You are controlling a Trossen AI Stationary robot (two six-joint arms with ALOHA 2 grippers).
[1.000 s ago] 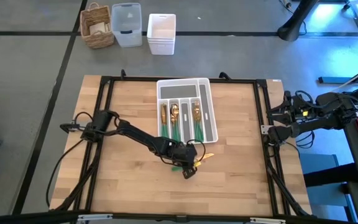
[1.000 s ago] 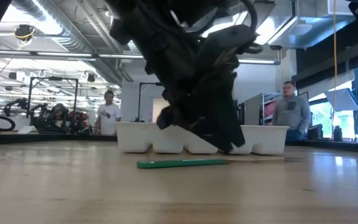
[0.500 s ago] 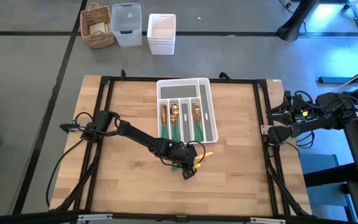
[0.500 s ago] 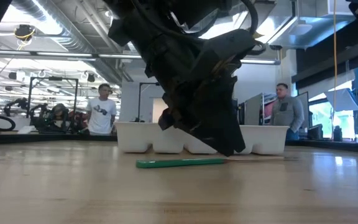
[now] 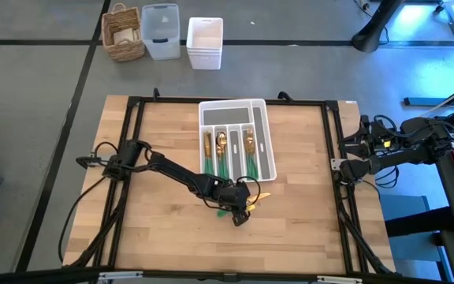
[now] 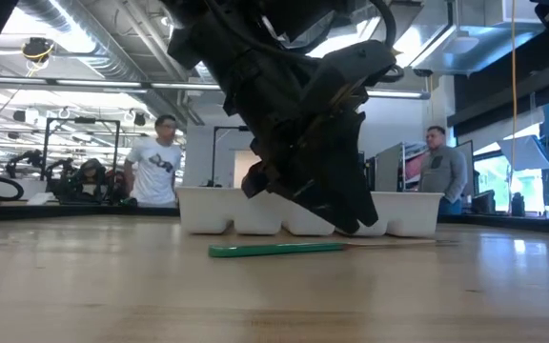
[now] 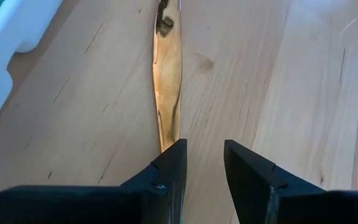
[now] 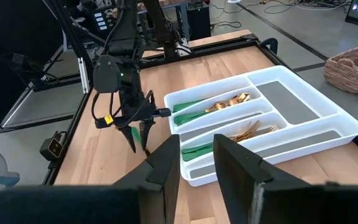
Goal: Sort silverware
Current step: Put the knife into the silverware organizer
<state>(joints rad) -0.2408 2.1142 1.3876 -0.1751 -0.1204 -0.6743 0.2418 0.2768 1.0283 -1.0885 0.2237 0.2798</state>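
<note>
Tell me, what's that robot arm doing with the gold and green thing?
The left gripper is down at the table over one loose green-handled utensil, its fingers open, nothing gripped. The white tray just beyond already holds sorted silverware. The right gripper waits off at the table's side.

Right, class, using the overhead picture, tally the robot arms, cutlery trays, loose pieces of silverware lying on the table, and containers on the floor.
Robot arms: 2
Cutlery trays: 1
Loose silverware: 1
Floor containers: 3
Total: 7
</note>
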